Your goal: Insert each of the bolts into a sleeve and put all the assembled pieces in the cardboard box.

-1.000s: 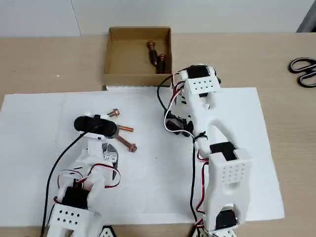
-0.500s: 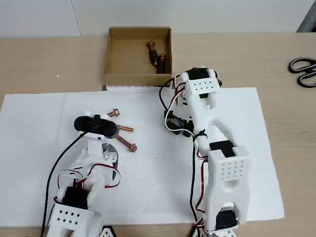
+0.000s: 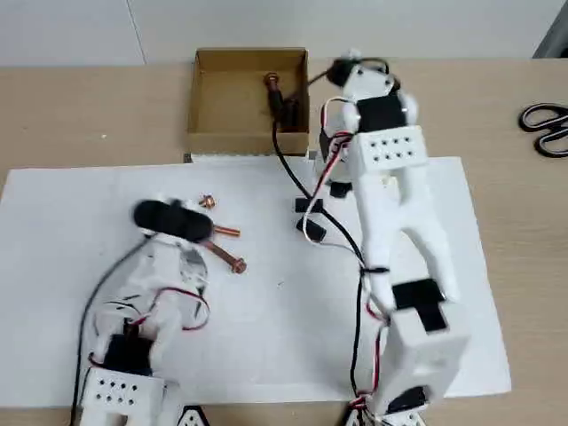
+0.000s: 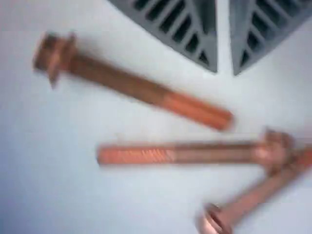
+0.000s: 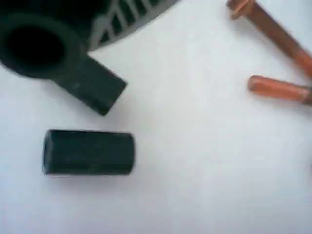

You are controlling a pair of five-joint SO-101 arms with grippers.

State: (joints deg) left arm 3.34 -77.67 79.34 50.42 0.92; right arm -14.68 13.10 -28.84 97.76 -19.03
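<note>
Three copper bolts (image 3: 206, 201) (image 3: 226, 232) (image 3: 229, 259) lie on the white paper beside my left gripper (image 4: 223, 68). It hovers just over them, shut and empty, and the bolts (image 4: 131, 87) (image 4: 185, 153) (image 4: 243, 202) show close up in the left wrist view. Two black sleeves (image 3: 309, 206) (image 3: 312, 232) lie at mid-paper. My right gripper (image 5: 73, 24) is raised above them, shut on a third sleeve (image 5: 34, 46) seen end-on, with the loose sleeves (image 5: 95, 87) (image 5: 87, 152) below. The cardboard box (image 3: 222, 106) at the back holds assembled pieces (image 3: 280, 93).
The white paper sheet (image 3: 266, 337) covers the table's middle and has free room in front and at the far left. Scissors (image 3: 543, 129) lie at the right edge of the wooden table. The right arm's cables hang near the box's front corner.
My right arm has lifted off the sleeves and its upper part now stands farther back, beside the box. My left arm has shifted slightly to the left.
</note>
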